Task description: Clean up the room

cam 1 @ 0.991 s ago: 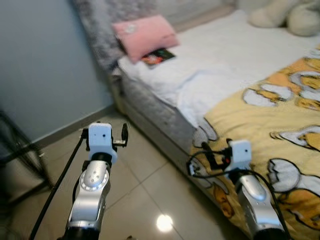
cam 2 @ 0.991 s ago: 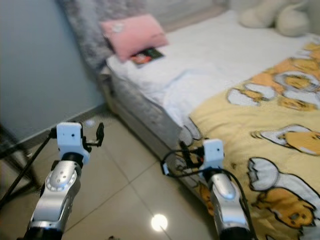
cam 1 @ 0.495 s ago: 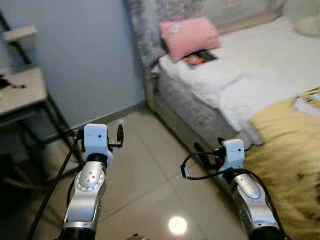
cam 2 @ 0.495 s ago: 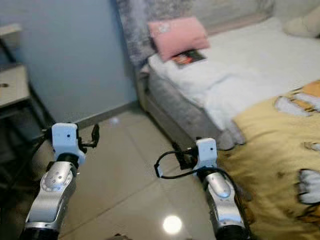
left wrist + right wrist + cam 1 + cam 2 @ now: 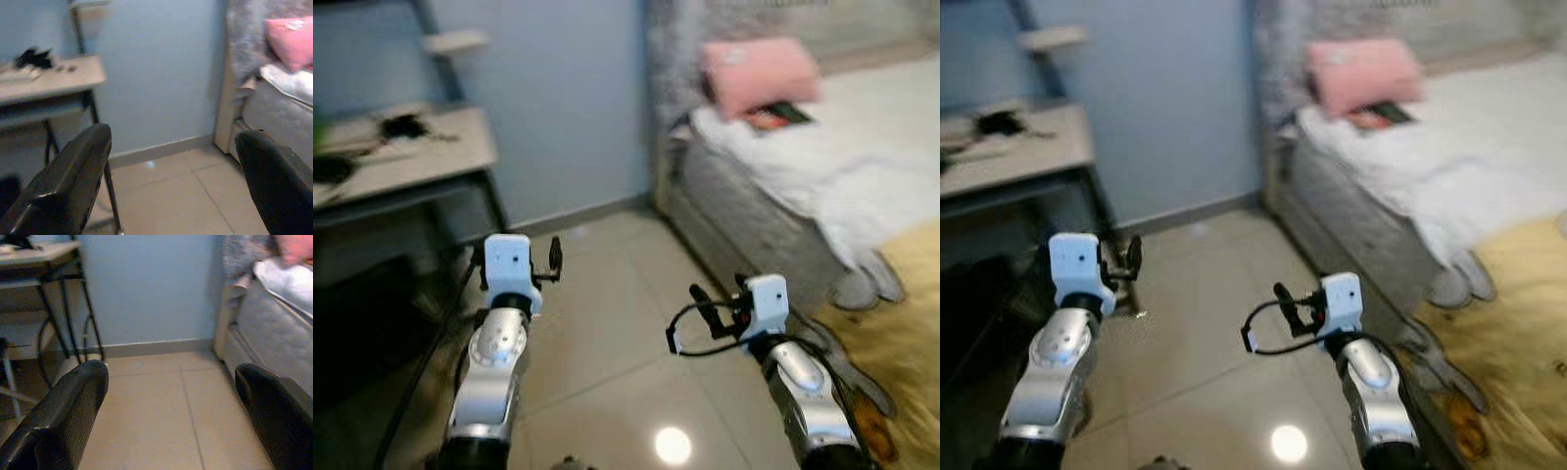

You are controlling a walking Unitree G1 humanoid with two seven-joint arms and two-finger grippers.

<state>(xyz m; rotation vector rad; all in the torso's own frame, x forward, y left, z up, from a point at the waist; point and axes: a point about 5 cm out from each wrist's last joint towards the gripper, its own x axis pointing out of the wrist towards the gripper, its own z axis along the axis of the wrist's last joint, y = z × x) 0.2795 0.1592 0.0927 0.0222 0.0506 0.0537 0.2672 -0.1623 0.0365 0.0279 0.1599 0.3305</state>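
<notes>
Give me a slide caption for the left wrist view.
Open left end effector faces a blue wall, between wooden desk and pink pillow.

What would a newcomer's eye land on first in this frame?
Probably the pink pillow at the head of the bed, bright against the grey headboard and blue wall. Next, the two silver arms in the foreground, left gripper and right gripper both open over bare tile floor. A cluttered desk stands on the left.

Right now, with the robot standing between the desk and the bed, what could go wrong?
The head views are blurred, so placing things may be unreliable. The left claw is open and close to the desk's dark legs; a wide swing could catch them. The yellow blanket hangs to the floor beside the right claw and could snag it or trip a step.
</notes>
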